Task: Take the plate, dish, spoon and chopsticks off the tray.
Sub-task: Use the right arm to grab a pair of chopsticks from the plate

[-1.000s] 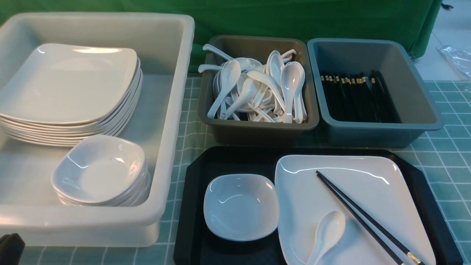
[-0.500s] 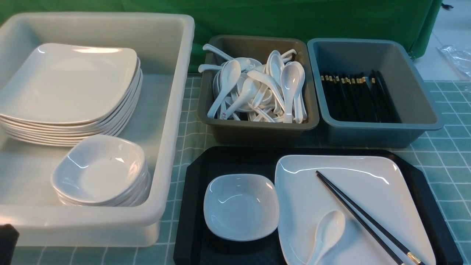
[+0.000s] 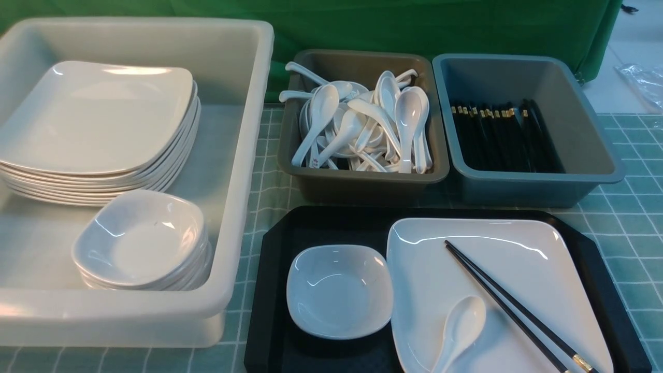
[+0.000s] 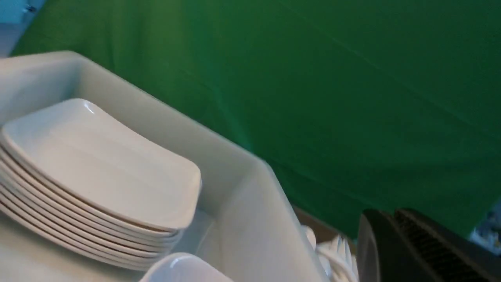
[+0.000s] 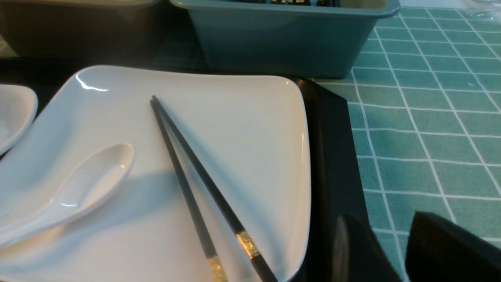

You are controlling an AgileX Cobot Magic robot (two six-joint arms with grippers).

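Observation:
The black tray (image 3: 269,290) lies at the near middle of the table. On its left part sits the small white dish (image 3: 339,290); the large white plate (image 3: 440,269) fills its right part. A white spoon (image 3: 461,324) and the black chopsticks (image 3: 507,305) lie on the plate. Neither gripper shows in the front view. In the right wrist view my right gripper (image 5: 381,219) is open and empty, low beside the tray (image 5: 332,156) edge, near the chopsticks (image 5: 188,156) and their gold bands. My left gripper (image 4: 391,213) is shut and empty, in front of the white tub.
A white tub (image 3: 243,155) on the left holds a stack of plates (image 3: 98,119) and a stack of dishes (image 3: 140,238). Behind the tray stand a brown-grey bin (image 3: 362,178) full of spoons and a blue-grey bin (image 3: 585,140) of chopsticks. Green checked cloth covers the table.
The dark tip of my left gripper at the front view's bottom left corner has slid out of the picture. Nothing on the tray has moved.

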